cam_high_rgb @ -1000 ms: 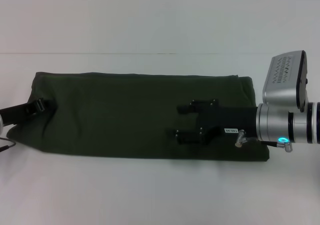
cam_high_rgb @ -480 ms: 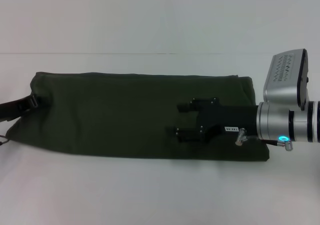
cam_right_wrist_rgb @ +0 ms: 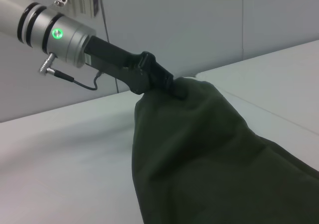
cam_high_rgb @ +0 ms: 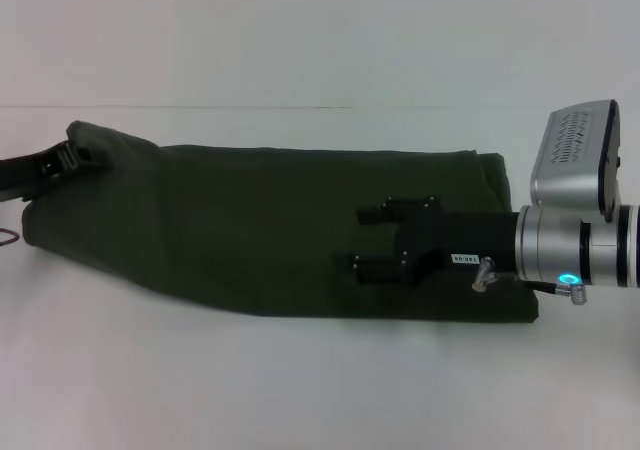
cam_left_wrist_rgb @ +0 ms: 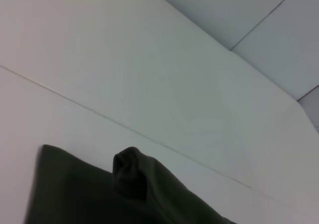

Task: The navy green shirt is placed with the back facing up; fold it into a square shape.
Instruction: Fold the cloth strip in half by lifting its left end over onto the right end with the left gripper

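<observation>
Across the pale white table (cam_high_rgb: pixel 300 390), the dark olive-green knit shirt (cam_high_rgb: pixel 260 230) lies as a long folded band, its long axis running from the robot's left to its right. At the band's left end, the black left gripper (cam_high_rgb: pixel 68 158) is clamped on the far corner, and in the right wrist view that corner hangs raised off the table from the closed fingers (cam_right_wrist_rgb: pixel 164 84). Over the band's right half, the black right gripper (cam_high_rgb: pixel 385 240) hovers above the cloth, its fingers parted and holding nothing. By my judgement, the next fold turns on first laying the lifted left end back down flat on the table.
</observation>
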Robot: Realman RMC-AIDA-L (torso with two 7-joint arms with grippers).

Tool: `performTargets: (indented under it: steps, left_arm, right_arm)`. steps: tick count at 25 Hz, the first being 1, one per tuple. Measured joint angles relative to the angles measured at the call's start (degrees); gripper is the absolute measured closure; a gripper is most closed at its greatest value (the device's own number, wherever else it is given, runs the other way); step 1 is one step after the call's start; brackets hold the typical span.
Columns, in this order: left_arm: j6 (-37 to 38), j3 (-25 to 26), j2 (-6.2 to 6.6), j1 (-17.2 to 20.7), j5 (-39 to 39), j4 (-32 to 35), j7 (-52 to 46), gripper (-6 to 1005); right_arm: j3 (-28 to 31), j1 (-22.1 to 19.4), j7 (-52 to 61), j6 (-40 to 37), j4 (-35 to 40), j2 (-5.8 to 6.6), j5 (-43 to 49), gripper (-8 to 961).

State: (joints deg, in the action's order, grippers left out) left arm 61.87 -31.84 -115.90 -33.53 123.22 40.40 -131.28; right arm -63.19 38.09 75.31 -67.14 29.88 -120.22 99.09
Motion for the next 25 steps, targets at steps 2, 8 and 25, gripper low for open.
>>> performTargets:
  steps: [2,8,25]
  left_arm:
    - [0.6,-0.26,0.01,-0.27,0.0,0.46,-0.45,937]
    - [-1.93,-0.88,0.04,-0.09,0.0,-0.16,-0.63,937]
    - [-13.81,-0.79,-1.31,2.48,3.27,-2.63,-0.22,923]
  right_arm:
    - [0.0,-0.15,-0.12,0.0,0.04,0.0,-0.19,165]
    - [-0.01,-0.28,-0.33,-0.01,-0.07,0.0,-0.38,165]
    - [-0.36,-0.3,-0.1,-0.01,0.17,0.0,-0.48,165]
